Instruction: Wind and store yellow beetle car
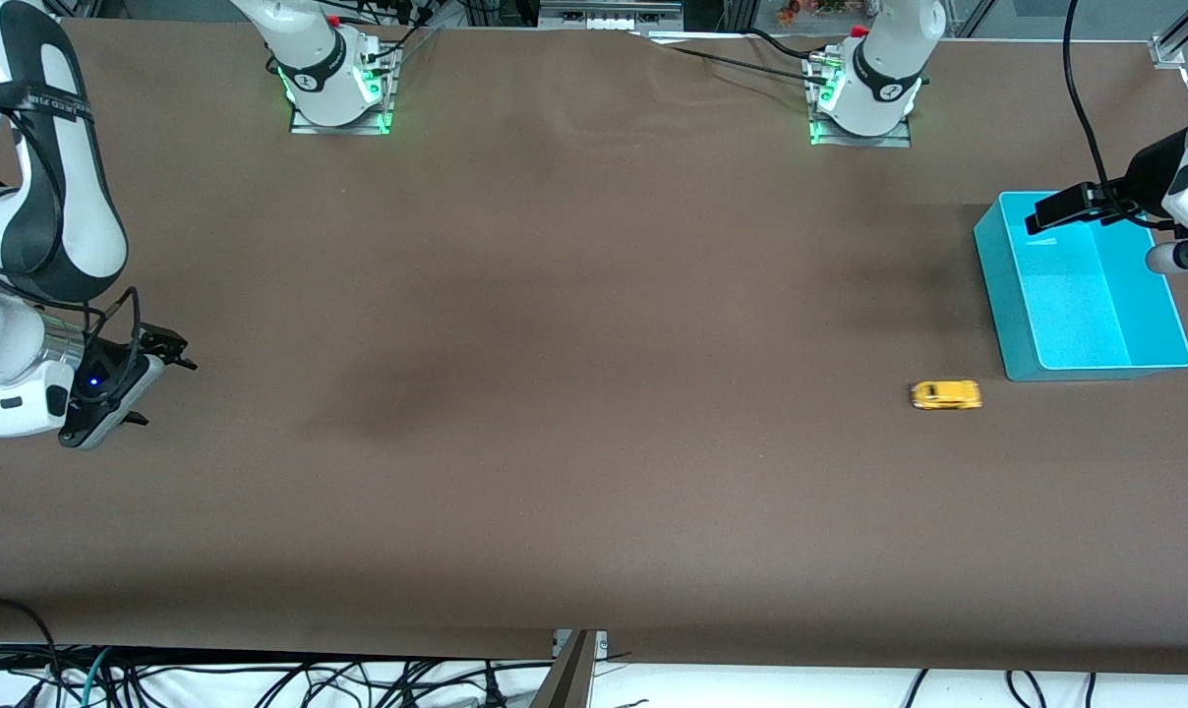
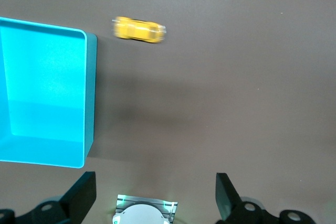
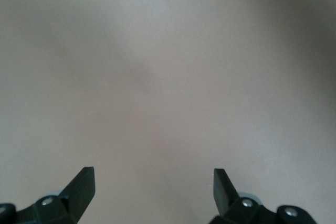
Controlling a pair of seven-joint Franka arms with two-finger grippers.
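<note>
- the yellow beetle car [image 1: 945, 394] was seen rolling on the brown table [image 1: 555, 393], near the left arm's end and apart from both grippers.
- the car was placed just beside the near corner of the teal bin [image 1: 1086, 285], a little nearer to the front camera than the bin and not touching it.
- in the left wrist view the car [image 2: 139, 29] was shown on the table just outside the bin's wall [image 2: 90, 93], slightly blurred, with its long side lying roughly along the table's length.
- the bin was found empty, its bright floor uncovered in both views.
- the left gripper [image 1: 1041, 214] was held in the air over the bin's edge that lies farther from the front camera, with its fingers [image 2: 84, 195] spread wide and nothing held between them.
- the right gripper [image 1: 156, 379] was held over bare table at the right arm's end, well apart from the car and the bin; this arm was seen moving.
- the right gripper's fingers [image 3: 84, 182] were likewise spread wide and empty, with only plain table surface shown between them.
- dark cables [image 1: 260, 678] were seen hanging along the table's near edge.
</note>
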